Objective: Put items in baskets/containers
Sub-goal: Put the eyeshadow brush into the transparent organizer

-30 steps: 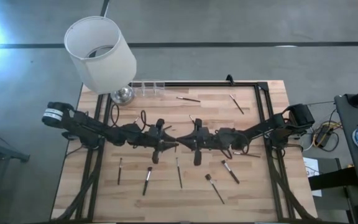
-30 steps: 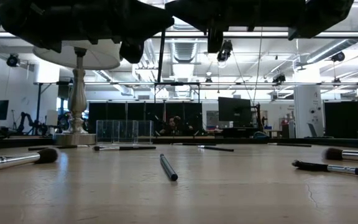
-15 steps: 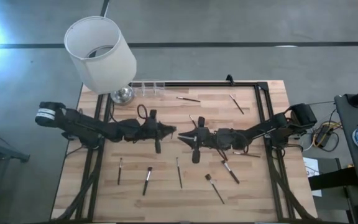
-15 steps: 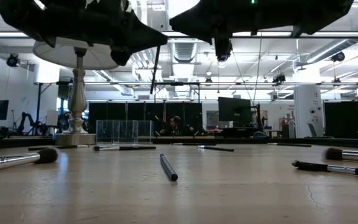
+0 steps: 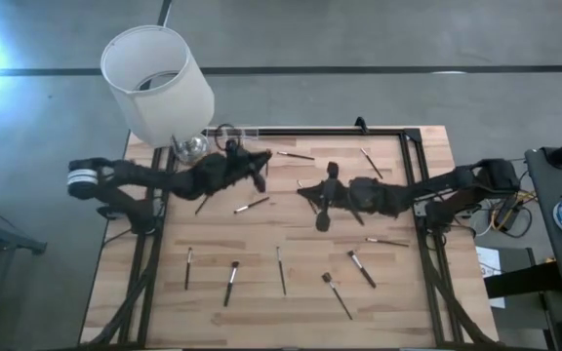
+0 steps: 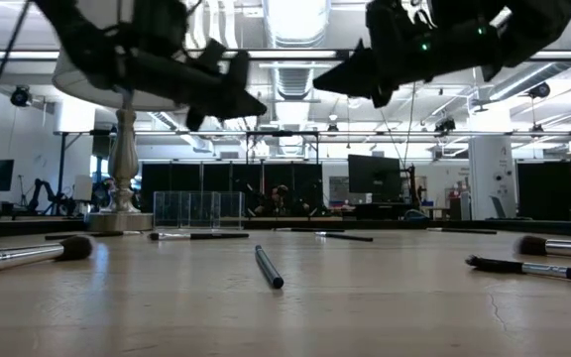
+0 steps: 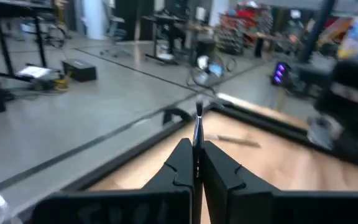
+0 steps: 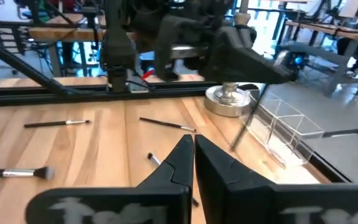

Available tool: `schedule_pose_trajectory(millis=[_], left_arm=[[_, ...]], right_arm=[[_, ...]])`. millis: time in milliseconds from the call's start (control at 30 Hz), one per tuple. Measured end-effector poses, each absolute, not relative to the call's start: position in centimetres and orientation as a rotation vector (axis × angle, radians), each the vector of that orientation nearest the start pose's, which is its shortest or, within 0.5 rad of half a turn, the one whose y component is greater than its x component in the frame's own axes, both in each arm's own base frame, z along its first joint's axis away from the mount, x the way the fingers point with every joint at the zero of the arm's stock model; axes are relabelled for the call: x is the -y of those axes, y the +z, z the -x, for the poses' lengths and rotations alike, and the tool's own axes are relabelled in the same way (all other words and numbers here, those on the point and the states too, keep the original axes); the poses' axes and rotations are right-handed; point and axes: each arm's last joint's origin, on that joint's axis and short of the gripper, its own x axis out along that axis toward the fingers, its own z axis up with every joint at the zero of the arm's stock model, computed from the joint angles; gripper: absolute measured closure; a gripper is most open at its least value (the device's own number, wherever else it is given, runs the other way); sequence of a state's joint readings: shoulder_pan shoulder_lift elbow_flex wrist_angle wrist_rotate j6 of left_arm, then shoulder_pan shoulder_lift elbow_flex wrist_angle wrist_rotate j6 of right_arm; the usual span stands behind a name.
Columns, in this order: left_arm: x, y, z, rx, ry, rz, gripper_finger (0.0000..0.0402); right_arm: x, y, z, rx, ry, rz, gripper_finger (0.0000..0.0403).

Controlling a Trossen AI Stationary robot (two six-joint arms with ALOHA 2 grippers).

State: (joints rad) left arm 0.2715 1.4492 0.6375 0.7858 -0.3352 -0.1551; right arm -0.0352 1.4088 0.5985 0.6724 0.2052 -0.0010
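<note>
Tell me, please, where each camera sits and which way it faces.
High: overhead, looking straight down on the table; left arm and right arm show.
Low: at tabletop height, facing across to the clear holder; arms overhead.
Left wrist: looks past the left tool, shut on a brush.
Right wrist: looks past the shut right tool at the left arm; shares the holder with low view.

Bright overhead room light; left wrist view motion-blurred; arms backlit.

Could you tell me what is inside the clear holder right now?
The clear holder looks empty. In the high view the left claw, holding a brush, covers part of it.
</note>
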Motion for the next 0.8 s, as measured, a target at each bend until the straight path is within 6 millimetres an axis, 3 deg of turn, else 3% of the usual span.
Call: schedule_pose_trajectory(millis=[167,300,567,800], left_arm=[[-10.7,22.3,-31.8,-0.031,0.821,0.065,0.0392],[-11.4,22.0,-33.0,-0.029,0.951,0.053,0.0392],[-11.7,21.1,-32.0,-0.006,1.086,0.043,0.0392],[-13.0,19.8,-30.7,0.027,1.216,0.003,0.0392]], right_arm=[[4.0,22.3,-26.5,-0.093,-0.268,0.0,0.0394],[4.6,23.4,-25.3,-0.043,-0.263,0.019,0.0394],[5.0,24.3,-23.5,-0.002,-0.271,0.091,0.0394],[4.9,24.0,-23.5,-0.015,-0.268,0.092,0.0394]])
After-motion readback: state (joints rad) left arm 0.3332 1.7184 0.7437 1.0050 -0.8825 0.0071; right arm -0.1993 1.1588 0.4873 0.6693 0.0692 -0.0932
